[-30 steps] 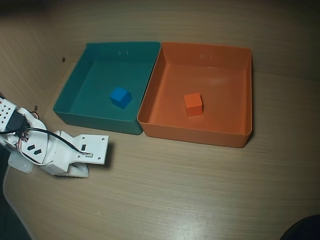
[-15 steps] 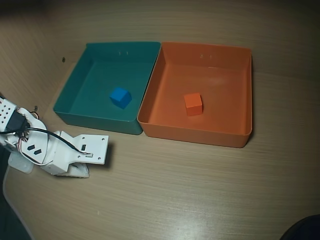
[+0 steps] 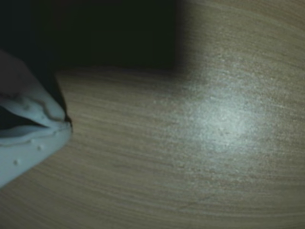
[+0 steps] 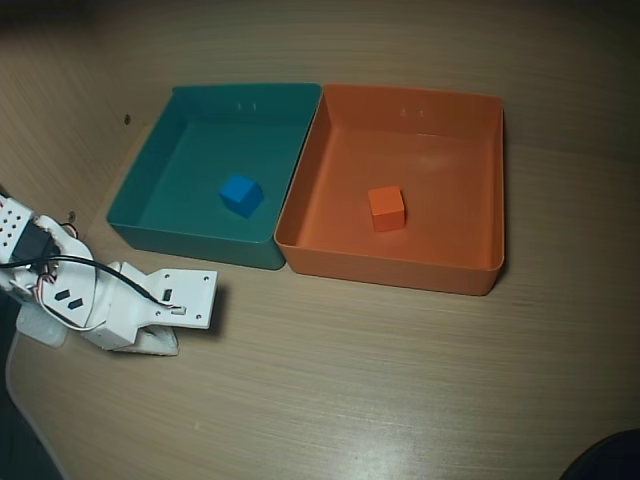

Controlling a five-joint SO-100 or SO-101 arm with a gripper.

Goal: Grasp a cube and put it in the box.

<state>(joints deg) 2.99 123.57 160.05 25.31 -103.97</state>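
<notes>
cube [image 4: 386,208], the orange one, sits loose on the floor of the orange box [image 4: 400,268], well away from the arm. starting at the gripper [image 3: 66,125]: in the wrist view its pale fingers meet at the tips, closed on nothing, low over bare wood table [image 3: 200,157]. from above, the white arm [image 4: 120,305] lies folded at about eight o'clock. at eleven o'clock stands a teal tray [image 4: 190,245] holding a blue cube [image 4: 241,194], touching the box on its three o'clock side.
</notes>
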